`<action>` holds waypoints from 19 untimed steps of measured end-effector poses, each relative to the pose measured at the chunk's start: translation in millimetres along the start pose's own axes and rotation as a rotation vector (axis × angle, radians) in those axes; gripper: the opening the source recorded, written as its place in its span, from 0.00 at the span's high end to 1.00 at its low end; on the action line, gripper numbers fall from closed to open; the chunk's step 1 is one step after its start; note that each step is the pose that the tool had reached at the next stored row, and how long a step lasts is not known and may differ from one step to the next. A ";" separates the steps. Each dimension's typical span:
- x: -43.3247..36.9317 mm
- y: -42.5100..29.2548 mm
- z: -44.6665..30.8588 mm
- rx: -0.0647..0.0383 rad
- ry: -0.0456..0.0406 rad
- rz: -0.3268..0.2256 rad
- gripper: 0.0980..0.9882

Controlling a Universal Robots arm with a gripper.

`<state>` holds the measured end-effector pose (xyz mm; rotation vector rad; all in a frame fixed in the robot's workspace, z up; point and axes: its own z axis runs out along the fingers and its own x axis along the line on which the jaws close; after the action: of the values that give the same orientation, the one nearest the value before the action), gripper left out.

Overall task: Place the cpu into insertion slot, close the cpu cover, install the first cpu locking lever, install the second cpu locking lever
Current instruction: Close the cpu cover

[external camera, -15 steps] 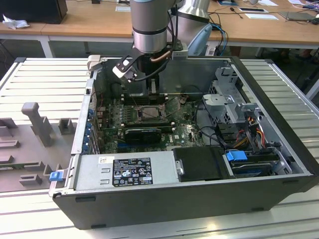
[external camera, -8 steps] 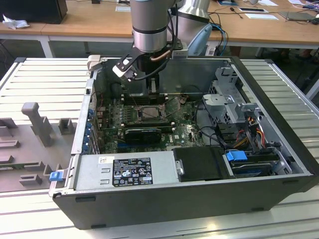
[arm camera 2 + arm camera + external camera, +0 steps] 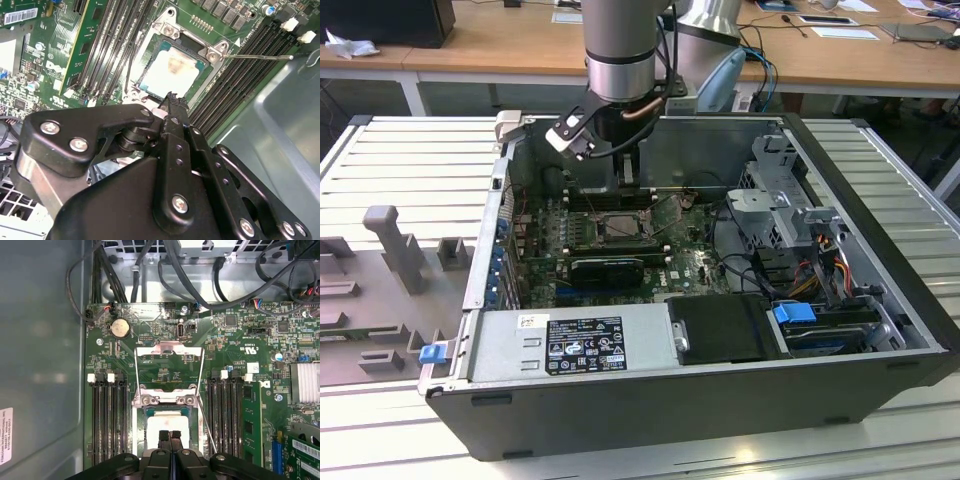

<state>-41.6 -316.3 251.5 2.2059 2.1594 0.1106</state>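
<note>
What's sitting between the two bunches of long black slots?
The insertion slot, with the cpu in it, seen in the first wrist view.

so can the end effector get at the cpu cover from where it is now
Probably yes: the end effector hangs over the cpu, and the cpu cover stands open just beyond it, with nothing between them.

Open case [image 3: 720, 405] on slatted bench [image 3: 420, 150] | power supply [image 3: 570, 340] along its near wall, blue clip [image 3: 433, 352] at the corner | green motherboard [image 3: 240, 345]: coin cell [image 3: 120, 328], memory slots [image 3: 102, 420], black cables [image 3: 190, 275] | grey fixture [image 3: 395, 245] on exterior view's left
</note>
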 end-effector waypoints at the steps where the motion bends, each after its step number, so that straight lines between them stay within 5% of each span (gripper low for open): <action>1: 0.0 0.0 -0.3 0.000 -0.0001 0.000 0.99; 19: 0.4 4.9 -10.5 0.000 -0.0001 0.000 0.99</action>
<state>-37.6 -316.1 262.3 2.2060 2.1592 0.1103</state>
